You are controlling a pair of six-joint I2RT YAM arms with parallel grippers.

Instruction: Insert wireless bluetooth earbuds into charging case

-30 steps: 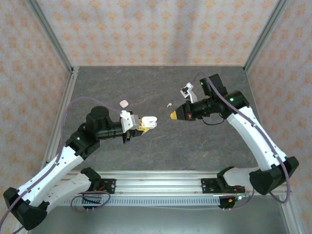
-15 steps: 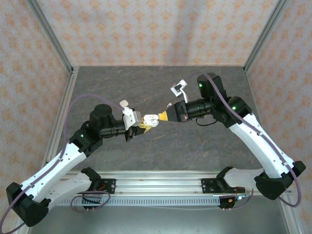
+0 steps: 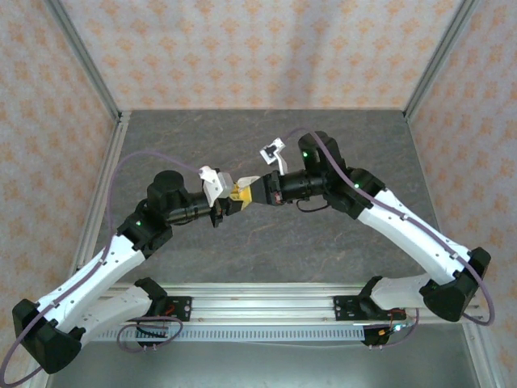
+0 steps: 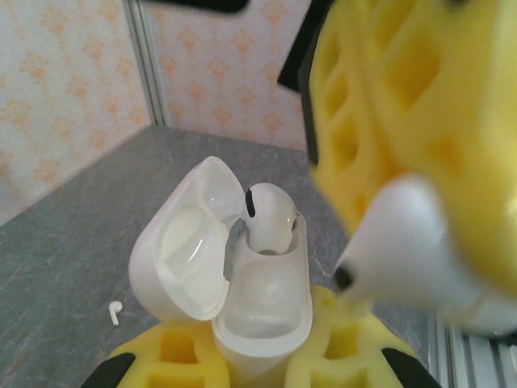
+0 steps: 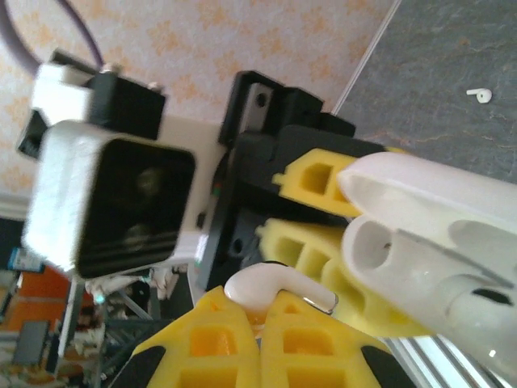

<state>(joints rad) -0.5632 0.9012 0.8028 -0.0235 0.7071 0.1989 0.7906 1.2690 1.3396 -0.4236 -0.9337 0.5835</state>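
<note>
My left gripper (image 4: 258, 356) (image 3: 234, 196) is shut on the base of the open white charging case (image 4: 262, 303). The case's lid (image 4: 182, 250) hangs open to the left, and one earbud (image 4: 268, 214) sits in the far slot while the near slot is empty. My right gripper (image 5: 258, 311) (image 3: 252, 192) is shut on a second white earbud (image 5: 279, 289), stem pointing right. That earbud (image 4: 404, 242) hovers just to the right of the case's mouth, a short gap away, tip to tip with the left gripper above the table's middle. The case (image 5: 428, 242) fills the right side of the right wrist view.
A loose earbud (image 4: 115, 311) (image 5: 480, 94) lies on the grey stone-patterned table (image 3: 323, 242), apart from both grippers. Metal frame posts (image 3: 105, 113) and patterned walls close in the sides and back. A rail (image 3: 266, 303) runs along the near edge.
My right arm has swung left with its earbud until its fingertips meet the left gripper. The left gripper has shifted slightly back with the case.
</note>
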